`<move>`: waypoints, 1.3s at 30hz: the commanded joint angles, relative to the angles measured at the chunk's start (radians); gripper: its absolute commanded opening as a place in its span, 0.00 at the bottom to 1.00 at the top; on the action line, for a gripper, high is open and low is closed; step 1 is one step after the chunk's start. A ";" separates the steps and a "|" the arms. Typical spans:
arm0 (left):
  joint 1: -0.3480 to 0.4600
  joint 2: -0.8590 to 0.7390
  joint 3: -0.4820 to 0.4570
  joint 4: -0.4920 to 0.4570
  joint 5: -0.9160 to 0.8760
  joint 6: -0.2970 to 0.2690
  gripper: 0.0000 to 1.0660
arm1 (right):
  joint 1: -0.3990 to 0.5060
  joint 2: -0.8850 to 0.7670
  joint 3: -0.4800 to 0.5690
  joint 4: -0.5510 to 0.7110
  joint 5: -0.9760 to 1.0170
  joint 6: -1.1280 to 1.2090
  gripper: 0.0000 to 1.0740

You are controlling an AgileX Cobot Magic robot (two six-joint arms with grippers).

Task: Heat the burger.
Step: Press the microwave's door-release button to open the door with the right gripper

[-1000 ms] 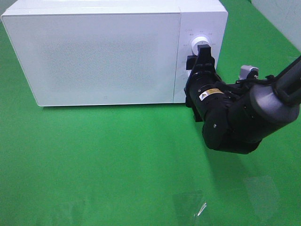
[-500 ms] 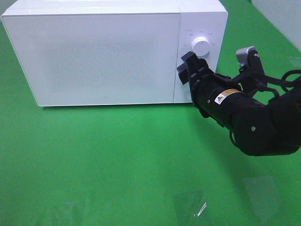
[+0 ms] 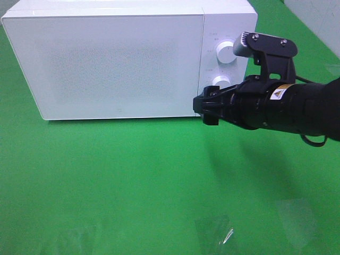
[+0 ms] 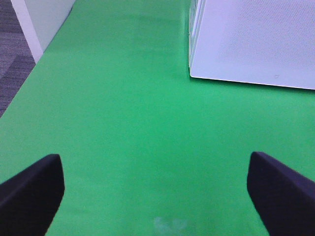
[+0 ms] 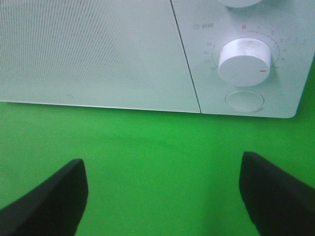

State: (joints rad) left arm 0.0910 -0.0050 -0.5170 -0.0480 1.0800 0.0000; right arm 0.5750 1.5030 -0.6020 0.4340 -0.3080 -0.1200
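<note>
In the high view, one white microwave (image 3: 106, 58) is standing in the upper left of the frame on a green cloth (image 3: 106, 186), with its door sitting shut. Two white knobs are showing on its panel right of the door, the upper knob (image 3: 224, 52) and the lower knob (image 3: 220, 81) just under it. The grey marks around them are too small to read. One black arm (image 3: 297, 109) is reaching in from the right edge, carrying one label (image 3: 276, 94) with a yellow warning triangle. The right gripper (image 3: 205, 110) is hanging just in front of the panel's lower corner.

In the left wrist view, the left gripper (image 4: 157, 194) is standing wide open with nothing in it. Its two black fingers (image 4: 29, 189) are sitting in the lower corners with bare cloth between them, and one corner of the microwave is filling the upper right.

In the right wrist view, two black fingers are sitting in the lower corners, spread wide and holding nothing. The lower knob is showing whole at the upper right, with a red line on its rim and a ring of digits, of which "0" is reading clearly. A sliver of the upper knob is showing at the top edge. One round button (image 5: 244, 101) is lying just under the lower knob. The burger is showing in none of the three views, so I cannot tell where it is.
</note>
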 commanded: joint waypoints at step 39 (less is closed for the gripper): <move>0.002 -0.006 0.001 -0.002 -0.014 0.000 0.89 | -0.215 -1.006 -0.104 -0.526 1.248 0.109 0.71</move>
State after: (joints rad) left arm 0.0910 -0.0050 -0.5170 -0.0480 1.0800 0.0000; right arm 0.3650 0.5070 -0.7020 -0.0810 0.9320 -0.0180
